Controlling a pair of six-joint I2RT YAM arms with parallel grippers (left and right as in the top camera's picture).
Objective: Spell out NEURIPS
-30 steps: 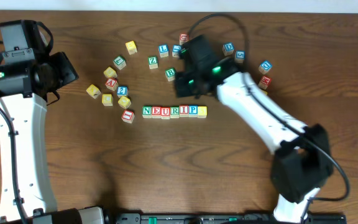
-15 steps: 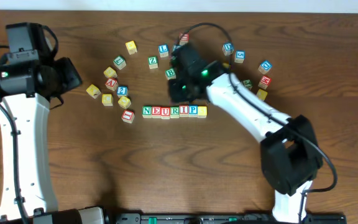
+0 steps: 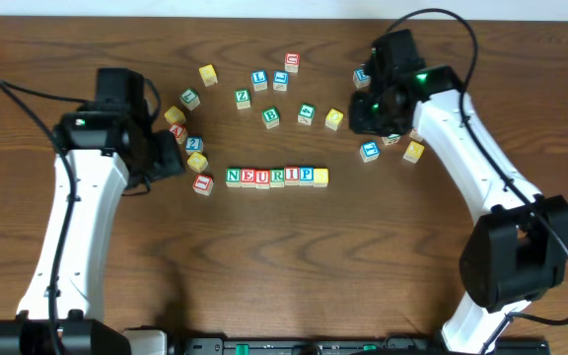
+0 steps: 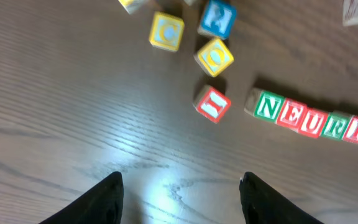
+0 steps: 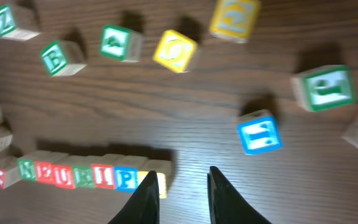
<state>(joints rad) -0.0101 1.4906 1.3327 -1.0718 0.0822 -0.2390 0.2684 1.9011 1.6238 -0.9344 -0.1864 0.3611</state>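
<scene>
NEURIPS row, open tabletop in front, left claw spread, right claw ajar

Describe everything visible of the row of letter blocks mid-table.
The row of blocks is seven small wooden cubes lying side by side, touching, in a straight line on the wooden table. Colour-framed letters read N, E, U, R, I, P: green N and R, red E and I, blue P. The last cube is yellow-faced, its letter unreadable. A red-framed block lies just apart from the N end.
</scene>
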